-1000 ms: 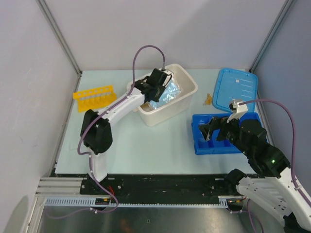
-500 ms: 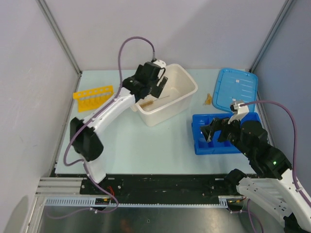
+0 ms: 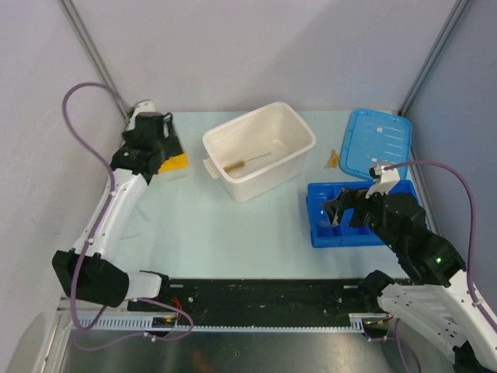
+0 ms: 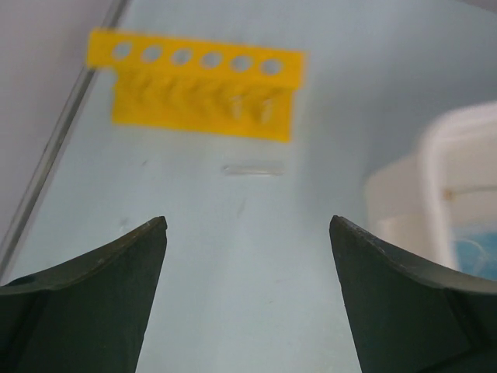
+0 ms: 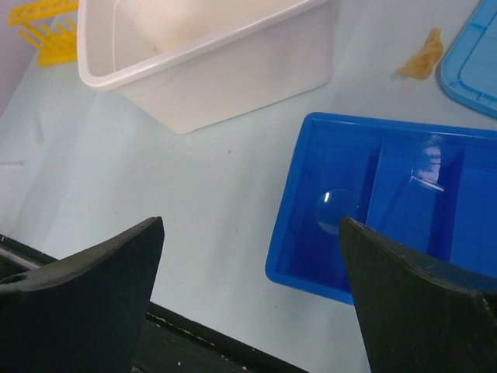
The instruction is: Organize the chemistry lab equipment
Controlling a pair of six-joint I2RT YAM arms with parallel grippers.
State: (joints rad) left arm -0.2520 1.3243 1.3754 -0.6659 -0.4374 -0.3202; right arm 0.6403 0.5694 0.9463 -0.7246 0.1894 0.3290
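Note:
The yellow holed tube rack (image 4: pixel 198 85) stands at the table's far left, partly under my left gripper in the top view (image 3: pixel 172 162). A short clear tube (image 4: pixel 252 169) lies on the table just in front of it. My left gripper (image 4: pixel 247 225) is open and empty above the table near the rack (image 3: pixel 155 148). The thin wire brush (image 3: pixel 247 162) lies inside the white tub (image 3: pixel 299 144). A tiny amber piece (image 5: pixel 423 58) lies beside the blue lid (image 3: pixel 378 144). My right gripper (image 5: pixel 252 225) is open and empty over the left edge of the blue divided tray (image 5: pixel 295 233). The pale blue square piece is not clearly visible.
A clear round glass piece (image 5: pixel 335 208) sits in the tray's left compartment. Two more clear tubes (image 5: pixel 37 128) lie on the table left of the tub. The grey side wall and metal frame run close along the left of the rack. The black rail borders the near edge (image 5: pixel 194 342).
My left arm has swung out of the white tub to the far left over the yellow rack. The shiny pale blue thing seen at it earlier no longer shows. My right arm has barely moved.

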